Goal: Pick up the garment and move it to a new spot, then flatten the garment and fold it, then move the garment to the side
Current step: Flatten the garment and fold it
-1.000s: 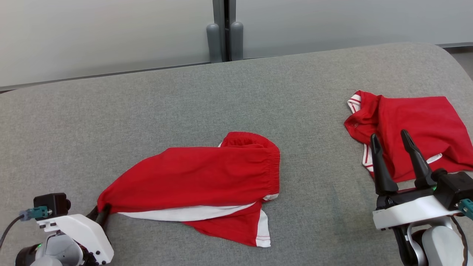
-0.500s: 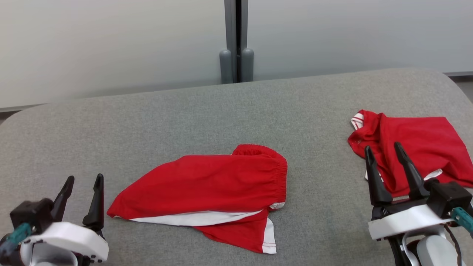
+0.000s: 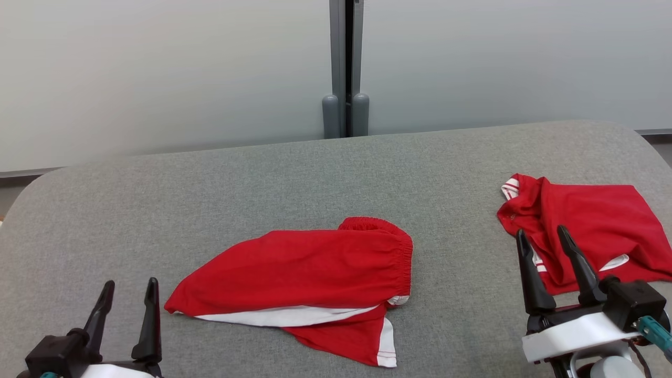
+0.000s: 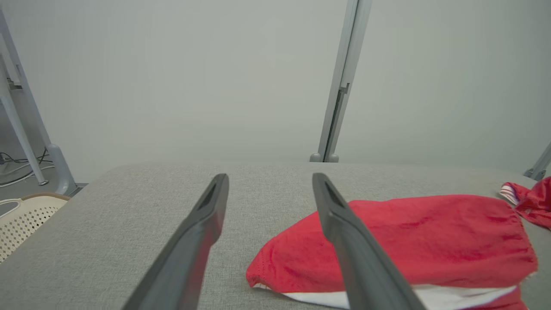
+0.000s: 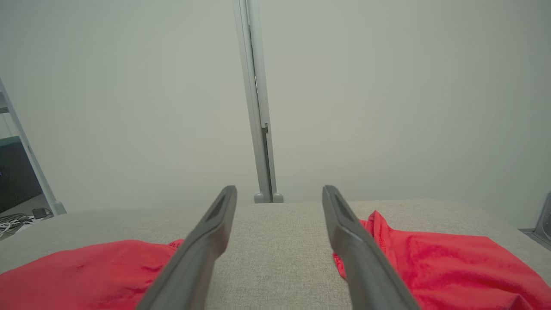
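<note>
The red shorts (image 3: 310, 273) lie folded in the middle of the grey surface (image 3: 262, 178). A white edge shows along their near side, and the waistband is turned to the right. The left gripper (image 3: 131, 283) is at the lower left, with fingers apart and nothing between them. The left corner of the shorts is just to the right of its fingertips and does not touch them. The right gripper (image 3: 541, 231) is at the lower right, also spread and empty, well apart from the shorts. Its fingertips overlap a red shirt (image 3: 593, 220) in the head view but do not touch it.
</note>
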Robot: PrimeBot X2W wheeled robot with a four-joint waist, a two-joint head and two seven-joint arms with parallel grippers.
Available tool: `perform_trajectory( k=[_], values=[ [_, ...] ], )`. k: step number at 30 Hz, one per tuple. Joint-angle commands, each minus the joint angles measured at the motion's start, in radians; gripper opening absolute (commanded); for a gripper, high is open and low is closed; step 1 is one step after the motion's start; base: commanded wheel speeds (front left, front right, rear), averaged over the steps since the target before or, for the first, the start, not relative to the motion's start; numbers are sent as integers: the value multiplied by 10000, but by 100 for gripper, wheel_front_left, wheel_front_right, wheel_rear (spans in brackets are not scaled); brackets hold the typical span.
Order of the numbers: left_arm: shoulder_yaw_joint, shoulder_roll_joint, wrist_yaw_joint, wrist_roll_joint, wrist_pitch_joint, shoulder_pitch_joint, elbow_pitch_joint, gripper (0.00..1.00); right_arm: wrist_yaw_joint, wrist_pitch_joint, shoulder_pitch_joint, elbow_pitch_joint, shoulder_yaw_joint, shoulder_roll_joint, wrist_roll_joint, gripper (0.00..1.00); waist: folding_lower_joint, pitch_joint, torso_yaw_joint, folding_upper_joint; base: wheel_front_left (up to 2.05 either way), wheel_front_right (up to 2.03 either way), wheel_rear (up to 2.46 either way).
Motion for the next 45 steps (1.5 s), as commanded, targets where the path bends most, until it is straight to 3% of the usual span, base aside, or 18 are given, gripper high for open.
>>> perform_trajectory(
  k=[1, 30, 41, 45],
  values=[
    [-21, -2, 52, 34, -35, 95, -42, 100, 0, -6, 92, 10, -9, -65, 49, 100, 0, 1, 2, -1, 0, 0, 0],
    [-77, -18, 289, -106, 31, -151, 47, 100, 0, 223, 44, -199, -12, -161, 50, 100, 0, 59, -94, -1, 0, 0, 0],
    [-178, -120, 294, -171, 41, -235, 147, 100, 0, 429, -3, -72, 353, -231, 228, 100, 0, 175, 63, -1, 0, 0, 0],
    [-262, -123, 297, -255, 289, -309, 259, 100, 0, 1050, -93, 174, 950, -290, 548, 100, 0, 335, 169, -1, 0, 0, 0]
  ],
)
